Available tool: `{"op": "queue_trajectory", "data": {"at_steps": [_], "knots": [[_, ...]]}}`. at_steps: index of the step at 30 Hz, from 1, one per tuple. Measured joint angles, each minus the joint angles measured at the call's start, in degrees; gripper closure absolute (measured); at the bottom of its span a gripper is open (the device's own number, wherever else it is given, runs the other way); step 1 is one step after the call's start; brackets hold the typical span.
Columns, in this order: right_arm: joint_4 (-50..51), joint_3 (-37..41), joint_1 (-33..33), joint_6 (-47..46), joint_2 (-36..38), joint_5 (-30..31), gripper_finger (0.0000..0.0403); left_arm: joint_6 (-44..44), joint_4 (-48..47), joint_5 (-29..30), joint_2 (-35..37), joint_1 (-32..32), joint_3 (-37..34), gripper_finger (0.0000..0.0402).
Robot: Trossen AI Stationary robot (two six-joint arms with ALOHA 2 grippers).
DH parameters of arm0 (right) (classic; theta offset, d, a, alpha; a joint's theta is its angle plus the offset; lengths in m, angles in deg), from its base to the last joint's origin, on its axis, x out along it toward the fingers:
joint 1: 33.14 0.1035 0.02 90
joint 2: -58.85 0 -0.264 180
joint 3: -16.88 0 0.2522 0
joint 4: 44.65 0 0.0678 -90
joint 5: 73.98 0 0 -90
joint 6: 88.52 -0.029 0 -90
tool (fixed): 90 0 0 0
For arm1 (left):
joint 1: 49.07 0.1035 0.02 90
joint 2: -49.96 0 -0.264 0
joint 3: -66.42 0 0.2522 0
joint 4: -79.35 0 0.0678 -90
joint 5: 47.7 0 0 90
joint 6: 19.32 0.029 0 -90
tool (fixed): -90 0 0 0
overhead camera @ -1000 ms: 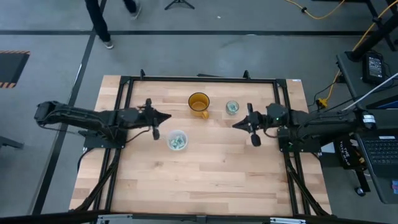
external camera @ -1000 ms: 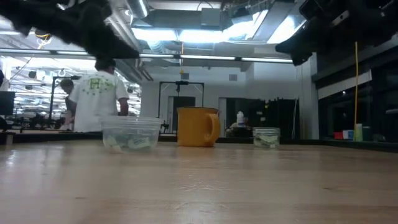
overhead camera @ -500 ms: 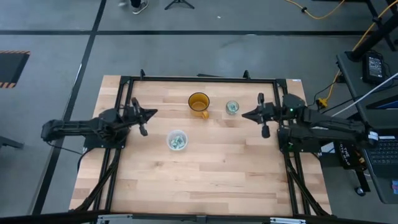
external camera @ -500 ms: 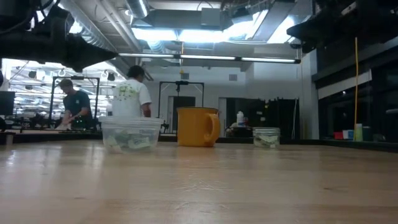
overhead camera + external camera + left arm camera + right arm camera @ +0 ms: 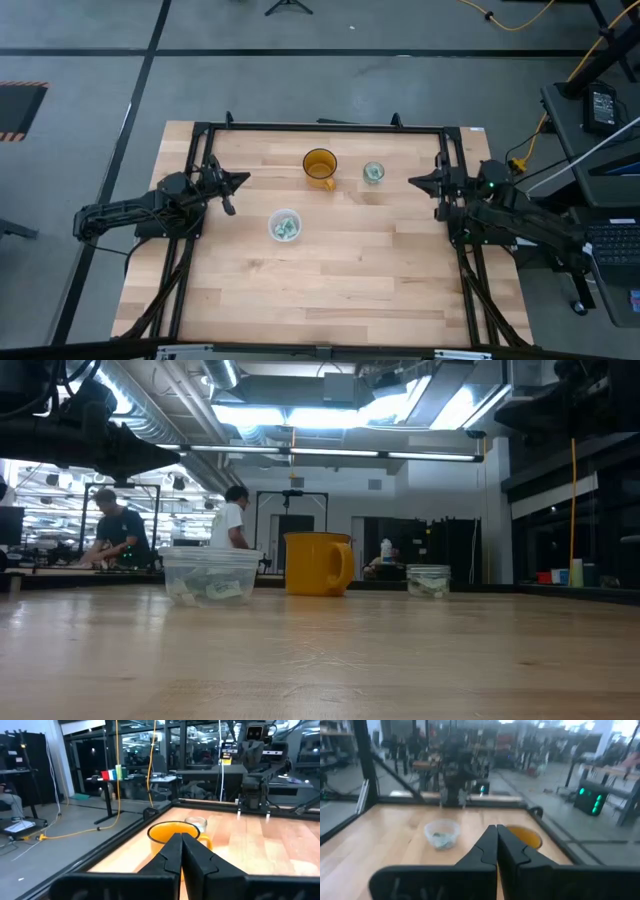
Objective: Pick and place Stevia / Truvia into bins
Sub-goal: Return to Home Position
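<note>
Pale green Stevia packets lie inside both clear cups. The wider whitish cup [image 5: 284, 225] [image 5: 210, 575] [image 5: 441, 833] stands on its base near the table's middle. The narrower glassy cup [image 5: 373, 172] [image 5: 428, 580] [image 5: 196, 823] stands right of the amber handled cup. I see no loose packet on the wood. My left gripper [image 5: 240, 181] [image 5: 181, 837] hovers shut and empty by the left frame rail, left of the cups. My right gripper [image 5: 412, 182] [image 5: 496, 830] hovers shut and empty by the right rail, right of the narrower cup.
The amber-orange handled cup [image 5: 320, 166] [image 5: 318, 563] stands toward the far edge, between the two clear cups. A black frame [image 5: 320, 128] runs along the table's far, left and right sides. Bare wood fills the near half. People move in the room beyond the table.
Both arms have drawn back from the table's middle. The left gripper moved toward the left edge and the right gripper toward the right edge, and in the low view both slid outward along the top. The cups and their packets have stayed put.
</note>
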Motion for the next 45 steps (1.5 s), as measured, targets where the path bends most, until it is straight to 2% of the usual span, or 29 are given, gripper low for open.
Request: {"op": "queue_trajectory", "data": {"at_steps": [8, 13, 20, 25, 34, 45], "knots": [[-3.1, 8.0, -0.2, -1.4, 8.3, -0.6, 0.0403, 0.0, 0.0, 0.4, 0.0, 0.0, 0.0, 0.0394], [-11.6, 14.7, -0.3, -1.2, 10.0, -0.1, 0.0403, -0.4, 0.0, 0.4, 0.0, 0.0, 0.0, 0.0396], [-10.9, 14.7, -0.4, 0.1, 10.0, 0.7, 0.0401, -0.4, 0.0, 0.4, 0.0, 0.0, 0.0, 0.0393], [-8.7, 14.7, -0.4, -0.4, 10.0, 0.6, 0.0385, -0.4, 0.0, 0.4, 0.0, 0.0, 0.0, 0.0397], [-8.6, 14.7, -0.4, -16.8, 10.0, 0.5, 0.0374, -0.4, 0.0, 0.4, 0.0, 0.0, 0.0, 0.0398], [-8.2, 14.6, 0.0, -14.2, 10.0, 0.5, 0.0373, -0.4, 0.0, 0.4, 0.0, 0.0, 0.0, 0.0398]]}}
